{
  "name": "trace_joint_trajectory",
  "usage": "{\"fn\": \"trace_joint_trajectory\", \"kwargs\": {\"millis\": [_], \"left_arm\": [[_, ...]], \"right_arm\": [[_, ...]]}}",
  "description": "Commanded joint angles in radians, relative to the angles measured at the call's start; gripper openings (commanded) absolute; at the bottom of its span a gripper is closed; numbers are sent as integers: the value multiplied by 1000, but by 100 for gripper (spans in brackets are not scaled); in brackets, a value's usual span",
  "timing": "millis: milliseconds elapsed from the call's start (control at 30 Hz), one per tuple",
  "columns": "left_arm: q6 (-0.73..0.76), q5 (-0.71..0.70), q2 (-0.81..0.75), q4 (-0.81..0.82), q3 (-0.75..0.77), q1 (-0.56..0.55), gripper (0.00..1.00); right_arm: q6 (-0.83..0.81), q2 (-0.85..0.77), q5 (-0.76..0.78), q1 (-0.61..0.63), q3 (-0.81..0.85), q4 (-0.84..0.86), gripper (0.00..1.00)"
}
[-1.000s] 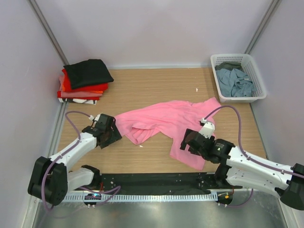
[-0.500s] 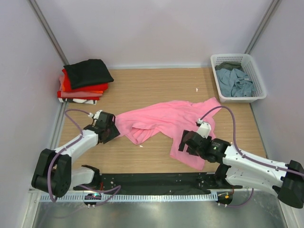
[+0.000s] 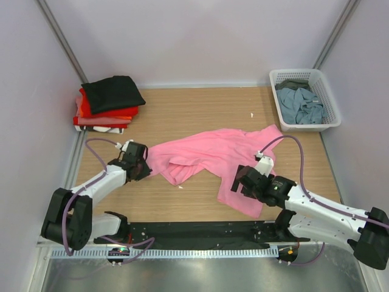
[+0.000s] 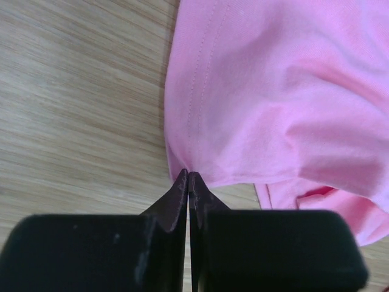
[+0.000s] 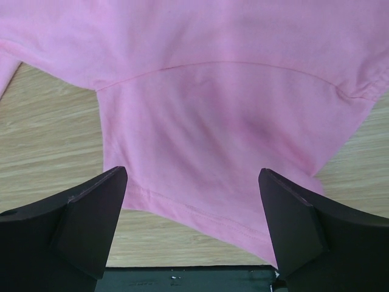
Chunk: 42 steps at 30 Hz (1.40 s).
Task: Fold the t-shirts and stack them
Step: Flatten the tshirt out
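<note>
A bright pink t-shirt (image 3: 213, 152) lies crumpled and spread across the middle of the wooden table. My left gripper (image 3: 146, 166) is at its left corner. In the left wrist view the fingertips meet on the hem corner of the pink cloth (image 4: 273, 91), which gathers to a point at my left gripper (image 4: 189, 176). My right gripper (image 3: 239, 181) stands wide open over the shirt's near hem. That pink hem (image 5: 225, 121) lies flat between the two fingers of the right gripper (image 5: 191, 182). Folded t-shirts are stacked at the back left, a black one (image 3: 112, 92) over red (image 3: 87, 108) and orange (image 3: 115, 118).
A white lattice basket (image 3: 304, 74) at the back right holds a grey-blue shirt (image 3: 301, 106) and a dark olive one (image 3: 295, 84). A black rail (image 3: 200, 234) runs along the near table edge. Pale walls close in the left, back and right sides.
My left gripper slid slightly back to the pink shirt's left corner and closed its jaws there. The right gripper shifted slightly over the near hem and stayed open.
</note>
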Motion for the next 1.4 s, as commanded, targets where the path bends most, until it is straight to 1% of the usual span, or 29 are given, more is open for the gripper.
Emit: {"fn": "trace_joint_trajectory", "kwargs": {"millis": [0, 67, 100, 133, 167, 200, 233, 267, 300, 333, 400, 467, 567, 633, 667, 700, 800, 833, 867, 967, 1067, 1133, 1200, 1233, 1267, 1333, 1367], "left_arm": [[50, 30, -18, 14, 65, 5, 0], [56, 44, -71, -79, 122, 5, 0], [66, 46, -101, -119, 149, 5, 0], [81, 41, -162, -196, 206, 3, 0], [96, 33, -185, -234, 240, 5, 0], [105, 24, -202, -274, 307, 3, 0], [115, 20, -227, -341, 335, 5, 0], [125, 48, -231, -380, 367, 5, 0], [135, 61, -236, -425, 404, 5, 0], [148, 61, -250, -486, 462, 5, 0], [211, 37, -257, -524, 520, 5, 0], [262, -41, -259, -577, 539, 5, 0], [291, -85, -274, -569, 512, 5, 0], [293, -83, -293, -534, 460, 5, 0], [290, -76, -306, -525, 443, 5, 0], [290, -65, -307, -522, 446, 3, 0], [296, -69, -305, -514, 450, 11, 0], [296, -60, -302, -515, 450, 21, 0], [297, -51, -299, -516, 447, 26, 0], [299, -34, -288, -512, 447, 32, 0], [299, -37, -288, -512, 446, 40, 0], [300, -39, -290, -511, 444, 49, 0], [302, -34, -288, -509, 443, 61, 0], [303, -27, -284, -509, 443, 64, 0], [303, -22, -282, -509, 443, 69, 0], [305, -8, -280, -505, 441, 78, 0], [305, -5, -279, -503, 440, 81, 0]], "right_arm": [[39, -12, 74, -33, 35, -54, 96], [40, -15, 53, -74, 42, -69, 96], [20, -27, -8, -194, 18, -36, 95], [-27, -35, -179, -273, -5, -5, 94], [-45, -41, -290, -373, -34, 29, 91], [-60, -41, -364, -512, -74, 61, 88], [-80, -38, -403, -560, -74, 51, 84], [-100, -35, -373, -576, -60, 28, 84], [-108, -30, -331, -576, -16, -45, 85], [-117, -35, -289, -576, 4, -72, 89], [-129, -41, -271, -576, 42, -143, 90], [-135, -47, -312, -574, 35, -188, 90], [-129, -78, -391, -561, -14, -212, 88], [-131, -101, -434, -526, -86, -192, 87], [-108, -101, -490, -510, -120, -165, 87], [-100, -96, -500, -487, -126, -154, 87], [-83, -31, -478, -406, -111, -147, 89], [-74, -6, -478, -384, -109, -132, 89], [-65, 35, -480, -328, -117, -117, 89], [-39, 124, -514, -256, -146, -43, 89], [-28, 151, -518, -236, -152, -5, 87], [-20, 132, -509, -225, -149, -14, 84], [-20, 97, -494, -217, -142, -35, 74], [-23, 82, -474, -214, -137, -60, 66], [-23, 66, -466, -214, -135, -71, 47], [-19, 17, -454, -212, -142, -81, 31], [-17, 2, -457, -212, -145, -77, 19]]}}
